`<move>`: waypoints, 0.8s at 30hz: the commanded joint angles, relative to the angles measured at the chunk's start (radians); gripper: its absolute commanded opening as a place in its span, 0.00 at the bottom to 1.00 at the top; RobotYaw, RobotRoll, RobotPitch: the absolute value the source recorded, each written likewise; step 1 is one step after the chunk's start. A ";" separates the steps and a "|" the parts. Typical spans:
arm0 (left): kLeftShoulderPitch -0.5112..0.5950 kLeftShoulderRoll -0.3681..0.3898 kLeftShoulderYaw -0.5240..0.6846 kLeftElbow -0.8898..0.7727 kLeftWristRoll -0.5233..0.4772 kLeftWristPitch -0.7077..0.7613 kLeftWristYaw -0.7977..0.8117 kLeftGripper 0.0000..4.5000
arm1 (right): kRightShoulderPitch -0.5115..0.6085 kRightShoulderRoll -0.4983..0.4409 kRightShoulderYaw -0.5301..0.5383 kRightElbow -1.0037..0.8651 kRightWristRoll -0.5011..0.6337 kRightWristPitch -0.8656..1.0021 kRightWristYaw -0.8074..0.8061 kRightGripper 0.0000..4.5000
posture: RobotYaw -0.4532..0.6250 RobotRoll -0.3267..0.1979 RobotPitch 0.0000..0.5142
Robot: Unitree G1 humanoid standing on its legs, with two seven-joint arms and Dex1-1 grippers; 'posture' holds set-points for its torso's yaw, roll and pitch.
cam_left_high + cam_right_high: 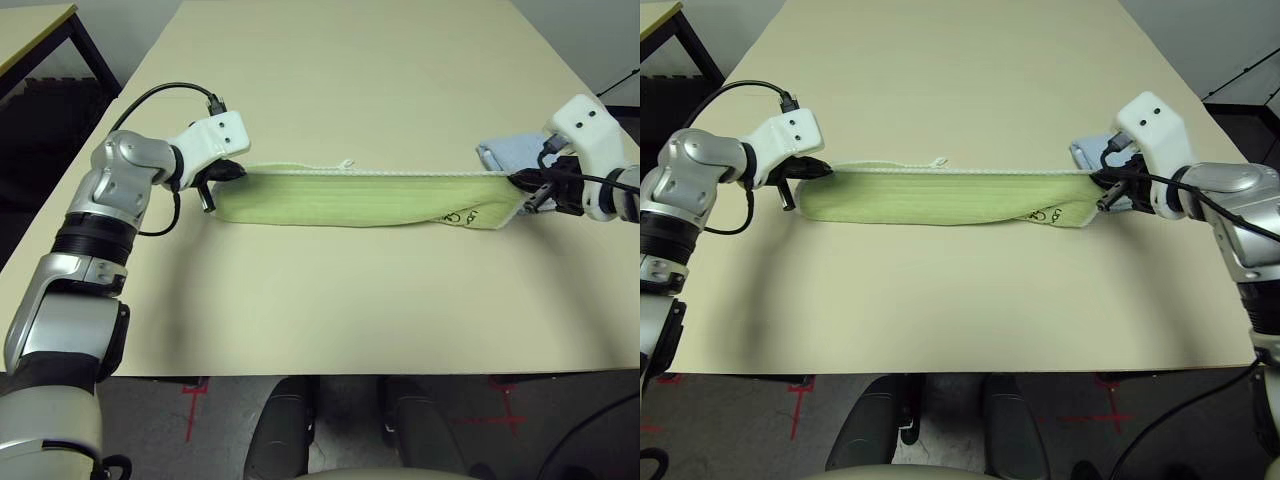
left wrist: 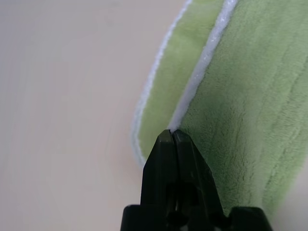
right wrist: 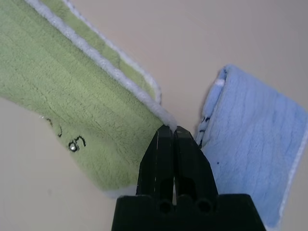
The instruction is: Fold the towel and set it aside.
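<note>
Green towel (image 1: 360, 197) stretched taut, apparently doubled, between both clamped grippers.

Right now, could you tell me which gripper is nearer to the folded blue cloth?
Right. The right gripper pinches the towel end right beside the blue cloth; the left gripper holds the towel's opposite end.

Left hand (image 1: 236, 171) pinched closed, right hand (image 1: 522, 183) pinched closed, arms spread wide, hands pointing inward
</note>
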 commanded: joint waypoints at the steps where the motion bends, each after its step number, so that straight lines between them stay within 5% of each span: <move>1: -0.030 0.002 -0.004 0.094 0.064 0.000 0.096 0.00 | -0.008 0.003 0.010 0.073 -0.066 -0.007 -0.037 0.00 | 0.46 0.62 0.37; 8: -0.091 -0.030 -0.008 0.202 0.099 -0.055 0.235 0.00 | -0.024 0.043 0.009 0.114 -0.094 -0.022 -0.060 0.00 | 0.46 0.62 0.38; 24: -0.034 -0.068 -0.043 0.230 0.128 -0.087 0.247 0.00 | -0.052 0.134 0.041 0.199 -0.161 -0.051 -0.079 0.00 | 0.45 0.62 0.40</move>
